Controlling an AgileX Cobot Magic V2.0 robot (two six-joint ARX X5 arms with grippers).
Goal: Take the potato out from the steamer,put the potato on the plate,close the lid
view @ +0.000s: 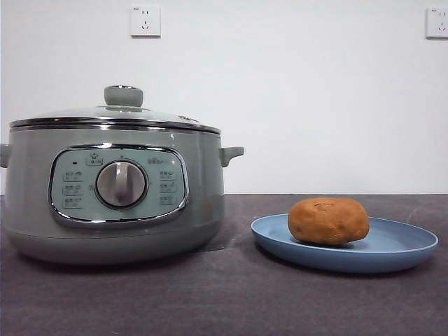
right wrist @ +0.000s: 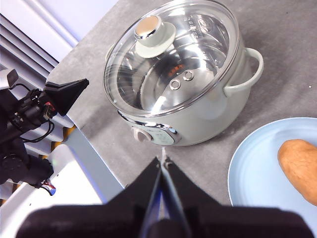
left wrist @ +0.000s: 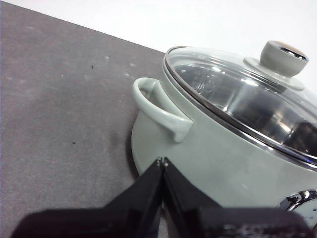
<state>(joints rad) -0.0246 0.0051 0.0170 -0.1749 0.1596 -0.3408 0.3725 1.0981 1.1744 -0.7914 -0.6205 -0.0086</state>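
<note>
The potato [view: 328, 220] lies on the plate [view: 406, 255], touching its floor, a little off the plate's middle toward the pot [view: 112, 196]. The plate sits on the grey table [view: 224, 301] just beside the pot, not touching it. The lid [view: 115, 117] rests flat on the pot's rim, its knob [view: 123, 96] upright; through the glass the steel inside shows, with no potato in it.

The left gripper [left wrist: 162, 161] has its two black jaws pressed together, holding nothing. It hangs low and close to the pot's outer wall, just below one side handle [left wrist: 161, 111], not touching either. The lid is up beyond it.

The right gripper [right wrist: 162, 160] also has its jaws pressed tip to tip, with nothing between them. It hangs above the table, clear of everything, with the pot's dial [right wrist: 143, 135] ahead of its tips and the plate with the potato off to one side. The left arm's black tip shows on the pot's far side from the plate.
</note>
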